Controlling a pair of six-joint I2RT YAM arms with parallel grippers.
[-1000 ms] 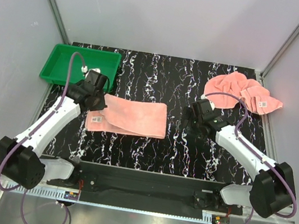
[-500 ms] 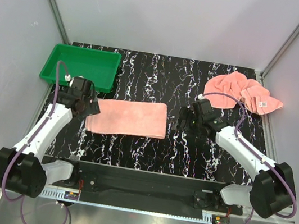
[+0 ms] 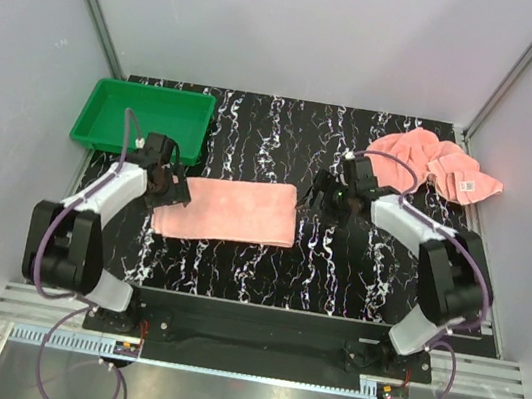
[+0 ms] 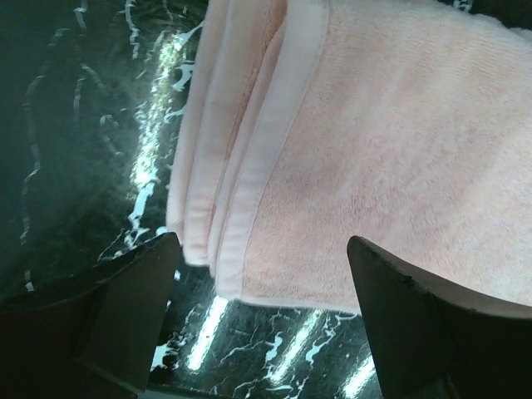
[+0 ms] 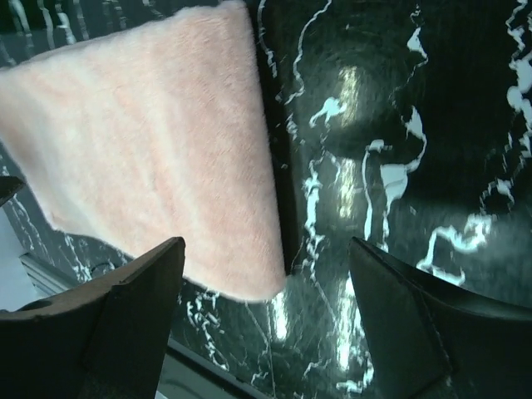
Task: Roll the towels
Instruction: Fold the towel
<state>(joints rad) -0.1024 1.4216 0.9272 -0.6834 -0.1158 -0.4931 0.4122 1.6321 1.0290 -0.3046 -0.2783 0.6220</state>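
The left end effector [image 3: 165, 186] is held with its fingers spread wide and nothing clamped between them, over the left, hemmed end of the folded towel [image 3: 234, 210]. The right end effector [image 3: 332, 198] is likewise spread and empty, placed at that towel's right edge. The folded towel is laid flat in layers on the black marbled tabletop [image 3: 275, 140]. A second towel [image 3: 434, 163] is seen crumpled well beyond its right end, and a green tray [image 3: 147, 89] beyond its left end.
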